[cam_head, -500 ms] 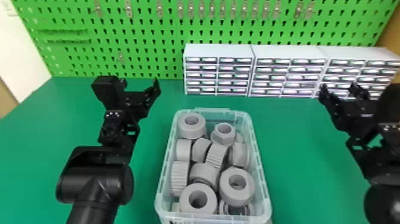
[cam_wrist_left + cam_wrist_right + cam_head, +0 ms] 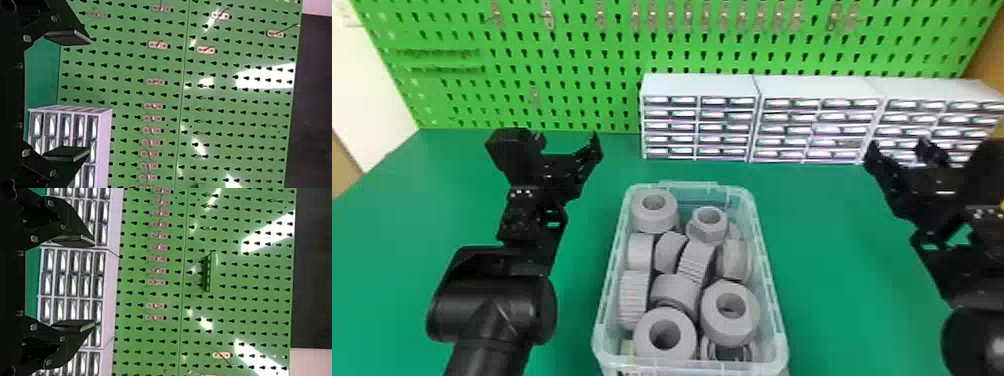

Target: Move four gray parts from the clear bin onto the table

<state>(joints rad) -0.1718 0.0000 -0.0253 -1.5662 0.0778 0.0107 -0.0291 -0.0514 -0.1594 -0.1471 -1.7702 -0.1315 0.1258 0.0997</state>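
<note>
The left gripper, a black one with two flat fingers (image 2: 567,142), hangs beyond and to the left of the bin, its fingers spread wide with nothing between them. The same wide gap shows at the left gripper (image 2: 84,94) in the left wrist view. The right gripper, also black with two flat fingers (image 2: 898,149), is beyond and to the right of the bin; it too is well open and has hold of nothing, as the right wrist view confirms.

The rectangular clear plastic bin (image 2: 682,365) sits between the two grippers and nearer the robot than either, apart from both. In it is a pile of thick gray parts, among them a smooth round ring (image 2: 654,220) at the end closest to the left gripper, a hexagonal nut-shaped piece (image 2: 704,232) just right of that ring, and a ribbed round piece (image 2: 634,300) nearer the robot.

Under both grippers spreads the green tabletop (image 2: 832,300). Beyond them stand white cabinets with small clear-fronted drawers (image 2: 699,85), reaching across behind the right gripper, and farther back rises a green perforated metal pegboard (image 2: 572,60)
</note>
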